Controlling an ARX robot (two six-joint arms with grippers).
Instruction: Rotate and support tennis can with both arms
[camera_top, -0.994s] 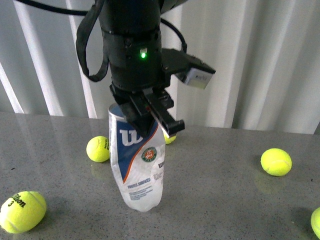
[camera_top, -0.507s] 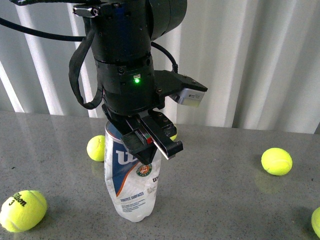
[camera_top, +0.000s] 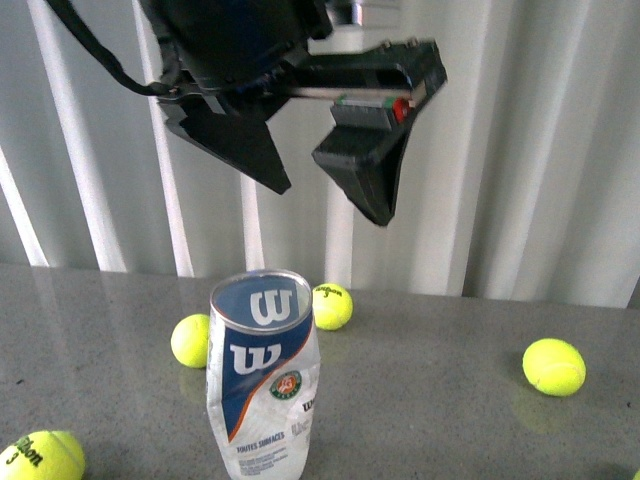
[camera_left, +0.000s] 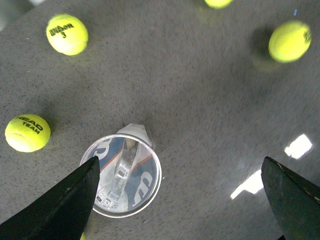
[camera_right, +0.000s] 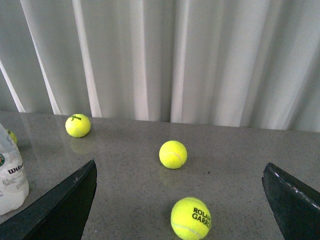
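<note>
The tennis can (camera_top: 262, 390) stands upright on the grey table (camera_top: 440, 410) with its top open, and nothing holds it. My left gripper (camera_top: 332, 205) hangs open well above it, on the black left arm (camera_top: 230, 50). From the left wrist, the can (camera_left: 122, 182) is seen straight down its mouth, under one finger of the wide-open left gripper (camera_left: 182, 200) rather than centred between the jaws. My right gripper (camera_right: 180, 185) is open and low over the table. The can (camera_right: 12, 175) sits at the edge of the right wrist view, outside the jaws.
Tennis balls lie around the can: two behind it (camera_top: 332, 305) (camera_top: 190, 340), one to the right (camera_top: 553, 366), one at the front left (camera_top: 40, 455). Two balls (camera_right: 173, 154) (camera_right: 191, 218) lie in front of the right gripper. White curtains (camera_top: 520, 150) close off the back.
The left gripper let go of the can's top, opened wide and rose well above it. The can went from leaning to standing upright, slightly further left.
</note>
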